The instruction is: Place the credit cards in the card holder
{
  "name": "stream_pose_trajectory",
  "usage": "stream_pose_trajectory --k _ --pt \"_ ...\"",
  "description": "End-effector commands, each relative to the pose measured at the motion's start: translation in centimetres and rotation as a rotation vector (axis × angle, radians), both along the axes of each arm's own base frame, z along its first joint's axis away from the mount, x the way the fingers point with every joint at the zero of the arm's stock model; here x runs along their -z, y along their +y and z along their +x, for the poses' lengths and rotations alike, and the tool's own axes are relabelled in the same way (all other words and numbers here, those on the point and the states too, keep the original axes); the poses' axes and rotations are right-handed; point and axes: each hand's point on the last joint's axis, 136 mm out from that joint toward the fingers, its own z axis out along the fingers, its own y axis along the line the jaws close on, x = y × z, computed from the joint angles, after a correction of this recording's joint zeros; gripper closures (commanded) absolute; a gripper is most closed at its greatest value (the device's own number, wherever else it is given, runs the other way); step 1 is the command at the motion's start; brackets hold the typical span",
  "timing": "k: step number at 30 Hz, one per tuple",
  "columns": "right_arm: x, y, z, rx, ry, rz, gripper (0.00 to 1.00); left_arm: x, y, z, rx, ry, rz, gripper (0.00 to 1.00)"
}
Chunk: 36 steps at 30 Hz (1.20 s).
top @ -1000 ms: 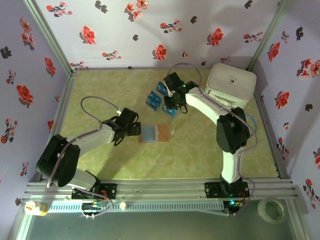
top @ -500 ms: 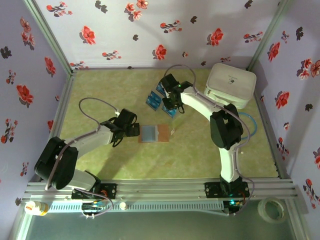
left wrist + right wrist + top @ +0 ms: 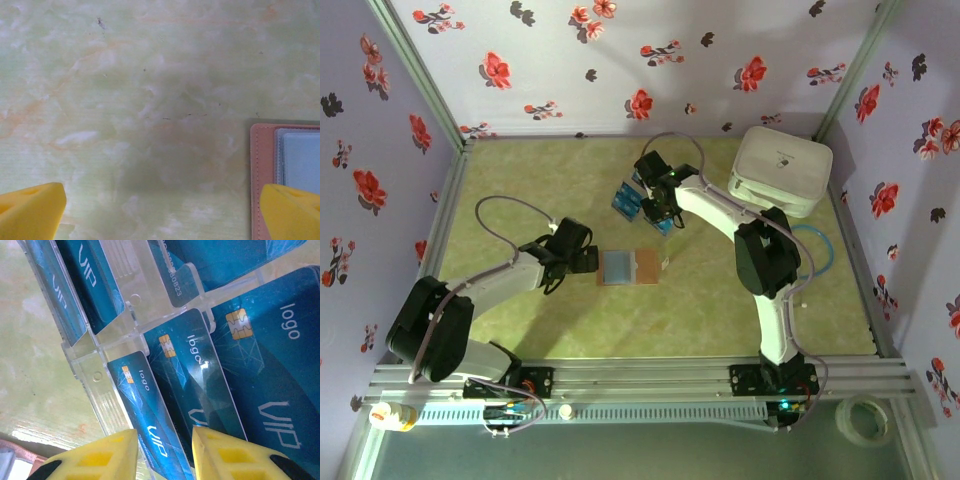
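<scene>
Right gripper (image 3: 164, 456) hung over the clear rack (image 3: 107, 395) at the far middle of the table (image 3: 740, 310). Its yellow fingers (image 3: 95, 460) stood a little apart, with the lower end of one blue card (image 3: 142, 405) between them. By my reading they had not closed on it, and whether either pad touched it could not be told.

Little of the job looked done. Several cards (image 3: 626, 200) stood in the rack's slots. The holder (image 3: 645, 268) lay open and flat on the table, and its left half showed a pale blue panel. Whether that was a card already in place or just a sleeve could not be told. Lifting this card and carrying it across was, I judged, all yet to do.

Holder and rack were near each other but apart, the holder on the near side of the right gripper. Left gripper (image 3: 160, 215) was wide open low over the table, one finger at the holder's left edge.
</scene>
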Motion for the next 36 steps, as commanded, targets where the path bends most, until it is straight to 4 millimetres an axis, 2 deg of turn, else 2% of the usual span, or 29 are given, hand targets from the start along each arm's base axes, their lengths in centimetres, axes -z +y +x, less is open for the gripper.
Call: stream_pose_trajectory --k 1,17,29,36 --pt "0.3 -0.3 -0.6 -0.014 0.011 -0.039 0.67 -0.2 0.3 0.1 -0.017 -0.012 -0.016 0.0" --pt "1.5 -0.4 -1.5 -0.016 0.045 -0.039 0.7 0.5 0.3 0.2 -0.021 -0.003 -0.017 0.0" --pt "0.3 0.0 -1.2 -0.027 0.022 -0.019 0.74 0.8 0.2 0.3 -0.018 0.005 -0.02 0.0" --pt "0.5 0.5 -0.9 -0.034 0.033 -0.006 0.75 0.9 0.1 0.2 -0.018 0.008 -0.022 0.0"
